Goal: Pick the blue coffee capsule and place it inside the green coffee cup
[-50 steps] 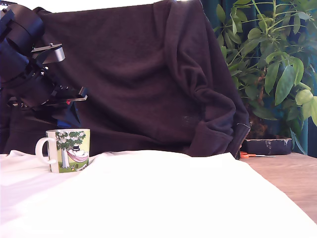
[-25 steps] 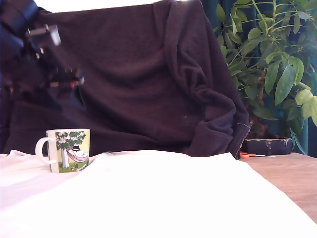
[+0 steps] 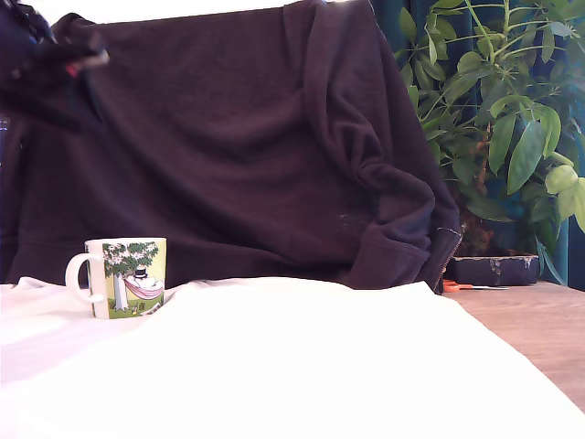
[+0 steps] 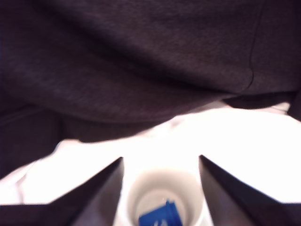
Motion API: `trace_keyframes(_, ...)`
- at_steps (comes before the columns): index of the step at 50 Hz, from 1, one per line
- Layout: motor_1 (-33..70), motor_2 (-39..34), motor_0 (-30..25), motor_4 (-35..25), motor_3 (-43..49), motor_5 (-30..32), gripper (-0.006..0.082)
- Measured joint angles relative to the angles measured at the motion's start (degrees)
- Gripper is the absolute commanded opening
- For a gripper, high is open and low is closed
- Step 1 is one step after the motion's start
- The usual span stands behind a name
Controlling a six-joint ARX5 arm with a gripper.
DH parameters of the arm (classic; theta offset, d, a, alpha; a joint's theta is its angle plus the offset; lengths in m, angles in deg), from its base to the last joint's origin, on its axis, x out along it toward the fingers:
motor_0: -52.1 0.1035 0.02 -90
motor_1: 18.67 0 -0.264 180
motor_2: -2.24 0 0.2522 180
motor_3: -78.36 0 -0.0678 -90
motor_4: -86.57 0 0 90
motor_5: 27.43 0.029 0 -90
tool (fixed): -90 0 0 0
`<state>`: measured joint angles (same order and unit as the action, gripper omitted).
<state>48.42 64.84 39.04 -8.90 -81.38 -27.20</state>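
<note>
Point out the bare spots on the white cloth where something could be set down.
The widest free patch is the white cloth between the yellow-green ceramic mug and the wooden tabletop on the exterior view's right. It is crowded only around the mug at the exterior view's left, close to the hanging dark fleece fabric.

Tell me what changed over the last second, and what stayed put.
The hand rose from just above the green coffee cup toward the exterior view's upper left corner, now blurred there. Its fingers are spread and empty; the blue coffee capsule lies inside the cup. The cup, white cloth, dark fabric and plant stayed as they were.
</note>
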Motion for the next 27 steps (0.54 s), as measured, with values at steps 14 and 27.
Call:
trace_keyframes(14, -6.91, 0.00, 1.70, 0.00, 4.20, 0.00, -0.0016)
trace_keyframes(27, -9.70, 0.00, 3.61, 0.09, 7.78, 0.00, -0.0016)
